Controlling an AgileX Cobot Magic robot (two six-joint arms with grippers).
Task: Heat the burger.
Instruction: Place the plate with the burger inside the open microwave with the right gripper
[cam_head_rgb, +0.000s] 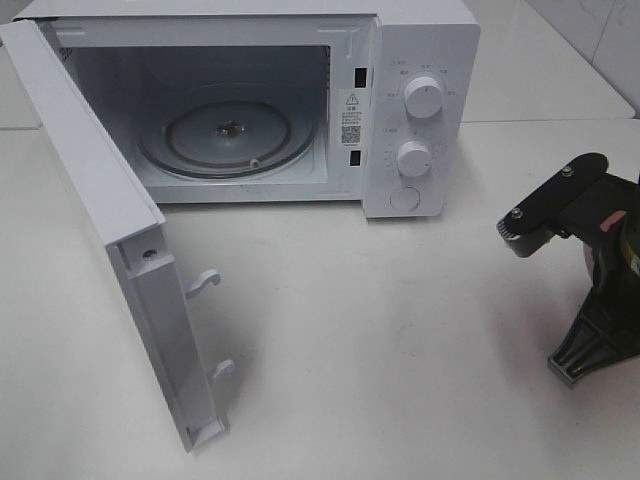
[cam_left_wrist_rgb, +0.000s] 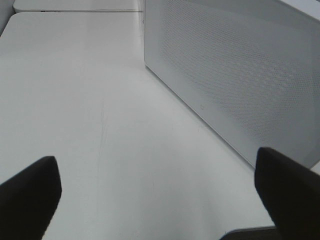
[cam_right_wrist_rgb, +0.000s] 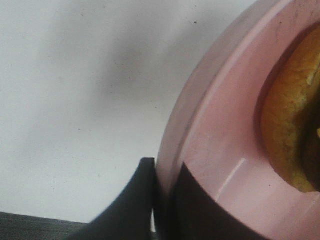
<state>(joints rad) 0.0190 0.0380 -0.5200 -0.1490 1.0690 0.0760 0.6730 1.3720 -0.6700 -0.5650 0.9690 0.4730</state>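
Observation:
In the right wrist view my right gripper is shut on the rim of a flat pink plate, one finger outside the rim and one on its inner face. The burger sits on that plate; only an edge of its tan-brown bun shows. In the exterior high view only the right arm shows at the right edge; plate and burger are out of that view. My left gripper is open and empty, high over the table, beside the microwave door's perforated outer face.
A white microwave stands at the back with its door swung wide open toward the front left. Its glass turntable is bare. Two knobs are on its right panel. The white table lies in front.

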